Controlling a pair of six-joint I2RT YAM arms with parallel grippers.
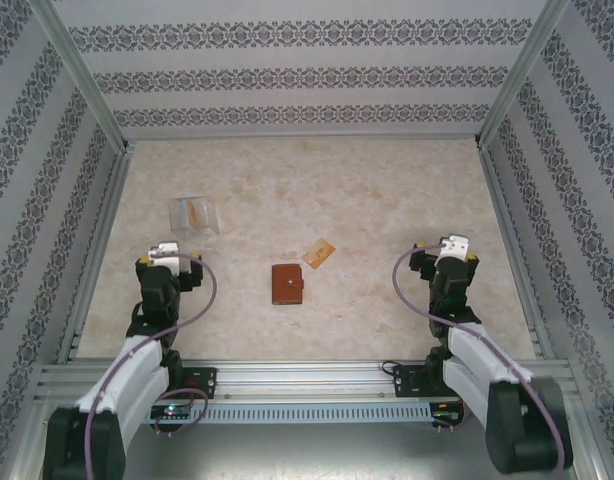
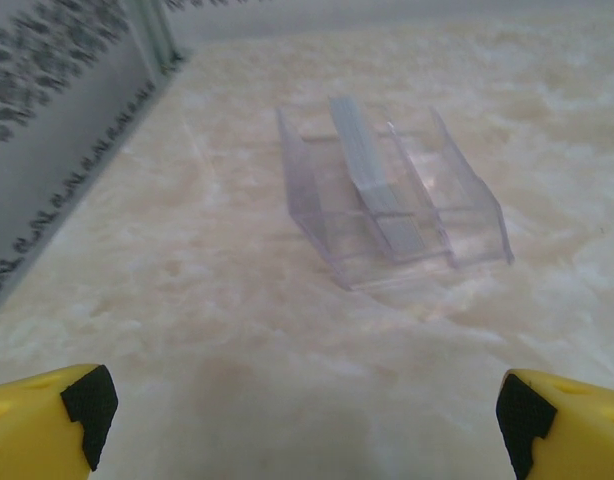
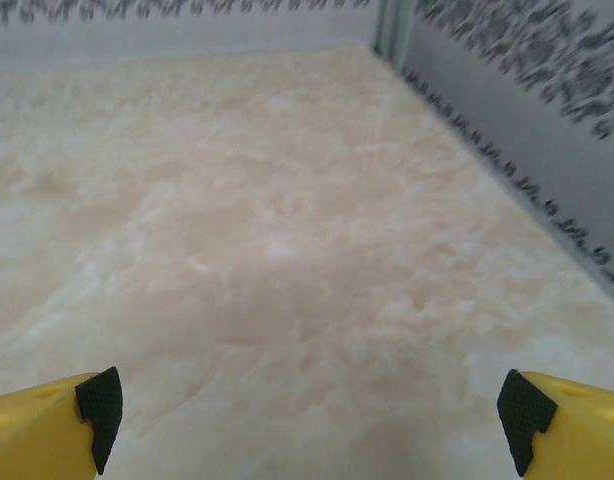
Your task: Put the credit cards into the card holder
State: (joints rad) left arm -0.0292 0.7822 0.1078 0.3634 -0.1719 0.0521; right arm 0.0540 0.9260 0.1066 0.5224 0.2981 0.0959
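- Two end effectors on show, and both are spread wide. The left end effector [image 1: 168,247] hangs over the near-left of the tabletop [image 1: 387,190]. In the left wrist view its yellow fingers [image 2: 42,420] with black pads sit at the bottom corners, with nothing gripped between them.
- Across to the right end effector [image 1: 451,243]: jaws far apart and holding nothing, with bare marbled tabletop in front of it in the right wrist view.
- Reading matter: any print on the cards or on the leather is too small to make out from above.
- Containers now. A clear plastic rack [image 2: 327,215] stands on the left side of the tabletop, just ahead of the left end effector. It has open channels running side by side.
- In the rack's middle channel sit the silvery-grey cards [image 2: 372,185], leaning back as a pale strip. I cannot tell how many there are.
- The card holder [image 1: 286,284] is reddish-brown, folded shut and lying flat. It sits roughly midway between the two arms, well apart from both end effectors.
- The orange-tan card [image 1: 318,253] lies flat and askew on the tabletop, outside the card holder. It is just beyond the holder's far-right corner, near it but not touching.
- Patterned walls [image 1: 307,75] close in the far side and both flanks of the tabletop.
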